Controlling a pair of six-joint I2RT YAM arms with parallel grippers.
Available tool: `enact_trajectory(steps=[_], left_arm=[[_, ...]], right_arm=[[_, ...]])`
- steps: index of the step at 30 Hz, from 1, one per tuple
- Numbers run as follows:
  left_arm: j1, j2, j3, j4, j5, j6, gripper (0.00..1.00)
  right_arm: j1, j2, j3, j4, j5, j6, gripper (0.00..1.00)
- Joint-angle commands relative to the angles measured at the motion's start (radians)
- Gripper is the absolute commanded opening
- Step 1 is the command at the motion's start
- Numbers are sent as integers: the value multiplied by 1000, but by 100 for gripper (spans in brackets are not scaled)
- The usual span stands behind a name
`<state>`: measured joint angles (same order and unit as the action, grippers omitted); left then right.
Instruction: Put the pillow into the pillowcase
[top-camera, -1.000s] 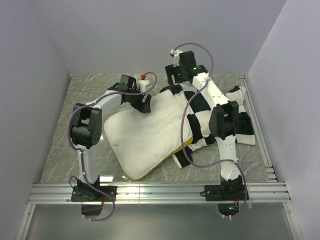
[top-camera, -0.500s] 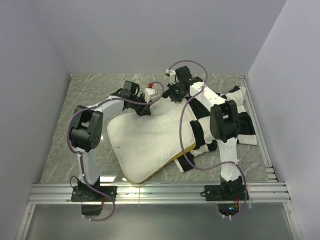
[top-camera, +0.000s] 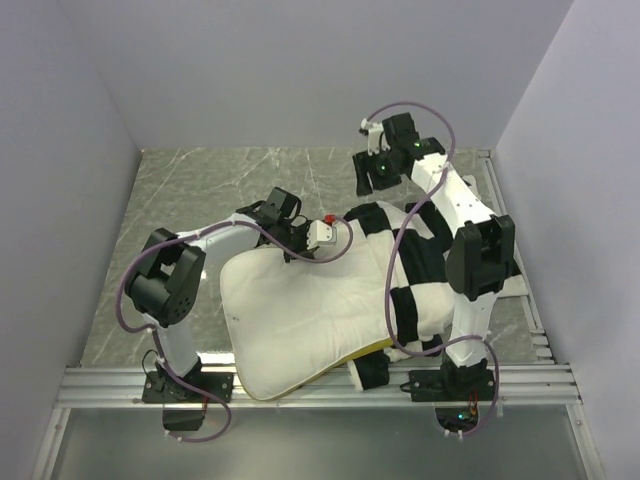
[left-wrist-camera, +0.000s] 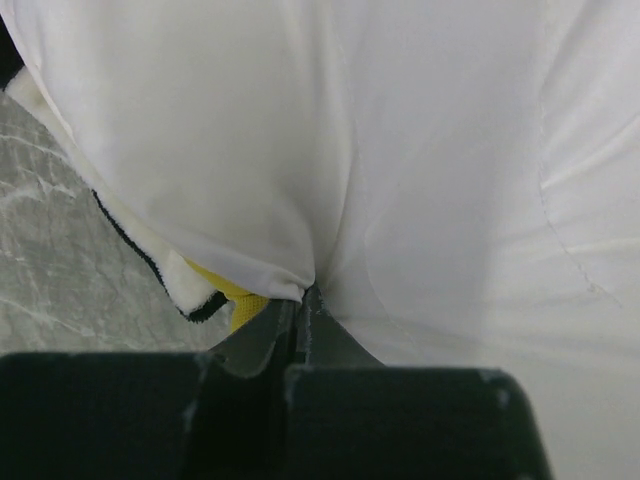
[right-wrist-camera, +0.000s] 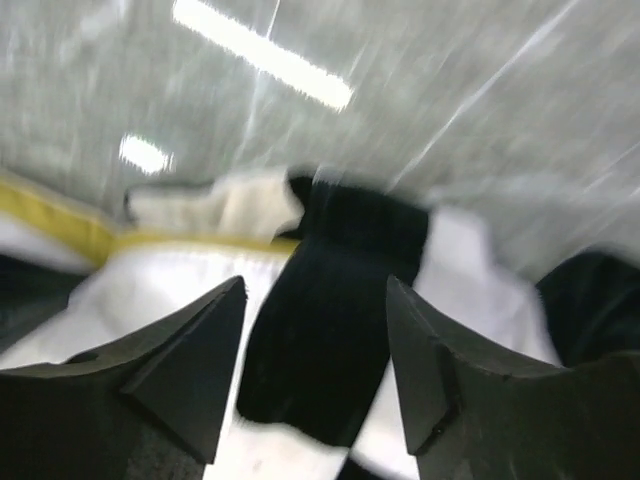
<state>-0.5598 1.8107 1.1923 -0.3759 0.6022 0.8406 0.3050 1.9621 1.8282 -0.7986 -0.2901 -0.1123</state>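
Observation:
The pillow, cream-white with a yellow band along its near edge, lies in the middle of the table. Its right part sits inside the black-and-white checked pillowcase. My left gripper is at the pillow's far edge; in the left wrist view it is shut on a fold of the white pillow fabric, with the yellow band beside it. My right gripper hovers at the pillowcase's far corner. It stands open in the blurred right wrist view, above a black square of the pillowcase.
The table is grey marble, walled on the left, back and right. An aluminium rail runs along the near edge and another along the right side. The pillow's near corner reaches the near rail.
The left gripper has shut on the pillow's far edge and moved right and nearer. Pillow and pillowcase have slid toward the near rail. The right gripper shut briefly, then opened and drew back.

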Motion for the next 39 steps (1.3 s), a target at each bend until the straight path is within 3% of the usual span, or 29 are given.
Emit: enact_trajectory(steps=[1, 8, 16, 18, 19, 20, 21, 22, 24, 28, 34, 39], left_arm=[[-14, -17, -11, -52, 7, 66, 0], [-15, -22, 9, -44, -13, 83, 0], [-15, -21, 3, -34, -16, 84, 0], [-15, -21, 1, -26, -18, 81, 0], [-15, -19, 4, -20, -19, 74, 0], [-14, -17, 7, -20, -19, 72, 0], [-15, -20, 9, -17, -19, 71, 0], [-14, -24, 9, -11, -27, 58, 0], [-15, -48, 3, 23, -25, 49, 0], [-18, -112, -13, 127, -12, -26, 0], [-31, -159, 70, 196, -19, -144, 0], [-29, -197, 93, 195, -32, -180, 0]], right_arm=[[8, 137, 149, -51, 40, -10, 67], [28, 325, 337, -109, 20, -82, 75], [66, 347, 232, -162, -29, -165, 74], [72, 354, 227, -177, -44, -185, 59], [74, 369, 247, -203, -55, -190, 45], [74, 377, 262, -220, -73, -193, 16], [75, 382, 281, -235, -124, -191, 5], [74, 382, 302, -261, -151, -184, 0], [75, 357, 338, -254, -220, -126, 0], [117, 195, 263, -78, -369, 43, 0], [261, 86, 191, 106, -402, 249, 0], [347, 99, 204, 243, -382, 421, 0]])
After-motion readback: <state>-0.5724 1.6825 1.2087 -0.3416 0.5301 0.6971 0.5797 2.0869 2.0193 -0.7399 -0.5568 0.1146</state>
